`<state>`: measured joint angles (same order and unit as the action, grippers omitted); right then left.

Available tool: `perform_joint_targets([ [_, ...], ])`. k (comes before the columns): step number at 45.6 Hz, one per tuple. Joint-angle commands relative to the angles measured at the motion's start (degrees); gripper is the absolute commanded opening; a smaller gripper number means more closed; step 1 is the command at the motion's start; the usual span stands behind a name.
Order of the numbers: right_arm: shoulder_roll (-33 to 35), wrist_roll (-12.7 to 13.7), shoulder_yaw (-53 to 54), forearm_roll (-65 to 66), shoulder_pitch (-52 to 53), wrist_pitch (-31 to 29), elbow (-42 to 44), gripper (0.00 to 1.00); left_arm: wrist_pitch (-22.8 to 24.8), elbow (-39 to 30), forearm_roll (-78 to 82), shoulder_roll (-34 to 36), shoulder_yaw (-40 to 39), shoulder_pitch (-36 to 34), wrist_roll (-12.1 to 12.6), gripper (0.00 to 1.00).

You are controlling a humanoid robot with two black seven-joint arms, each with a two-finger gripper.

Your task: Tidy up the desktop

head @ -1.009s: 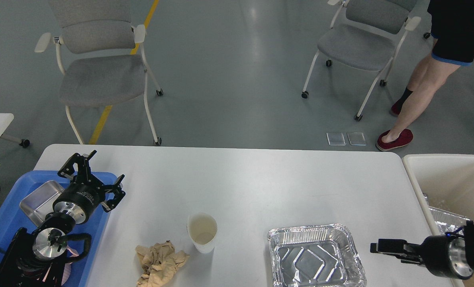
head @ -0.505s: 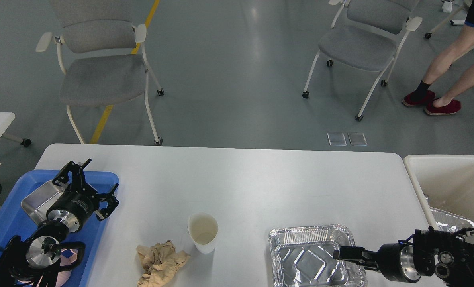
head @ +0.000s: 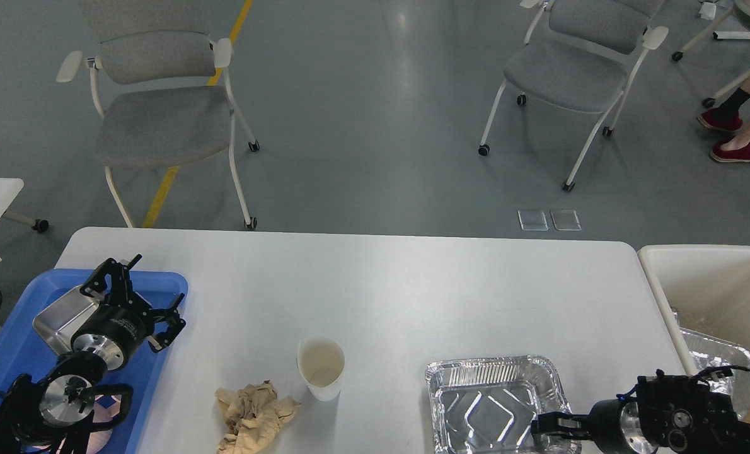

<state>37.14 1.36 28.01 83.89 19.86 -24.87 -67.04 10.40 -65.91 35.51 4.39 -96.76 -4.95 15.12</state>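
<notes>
Counter (head: 381,284): wide white top filling the lower half of the view, not yet tidy.
Left to clear: one paper cup (head: 320,367), upright near the front edge; one crumpled brown paper (head: 253,416) just left of the cup; one foil tray (head: 498,403) right of the cup.
Already put away, by the look of it: one metal dish (head: 60,309), a pink thing and a mug in the blue tray (head: 9,347) at the left end; one foil tray (head: 712,362) inside the cream bin (head: 703,277) at the right end.
Progress: judged partway, three loose things on the top against at least four stowed.
Left pincer (head: 137,291): spread wide, gripping nothing, hovering over the blue tray.
Right pincer (head: 548,424): low at the near right rim of the loose foil tray; cannot tell whether parted or closed.
Chairs: three, on the floor beyond.
</notes>
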Motion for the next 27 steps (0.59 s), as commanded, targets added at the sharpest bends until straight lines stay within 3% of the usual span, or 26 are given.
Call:
perform_joint_targets([
  [1,-0.22,-1.10,0.20,0.04,2.02,0.00,-0.63,0.00,-0.03,0.08,0.00,0.09,0.00,0.02,0.00,0.97],
  [17,2.76,-1.01,0.91,-1.19,4.92,-0.53,-6.34,0.00,-0.03,0.26,0.00,0.70,-0.09,0.37,0.00,0.97],
  [27,8.21,-0.57,1.43,-7.16,14.76,-0.96,-7.23,0.00,-0.47,0.34,0.00,0.71,-0.09,0.38,0.00,0.97],
])
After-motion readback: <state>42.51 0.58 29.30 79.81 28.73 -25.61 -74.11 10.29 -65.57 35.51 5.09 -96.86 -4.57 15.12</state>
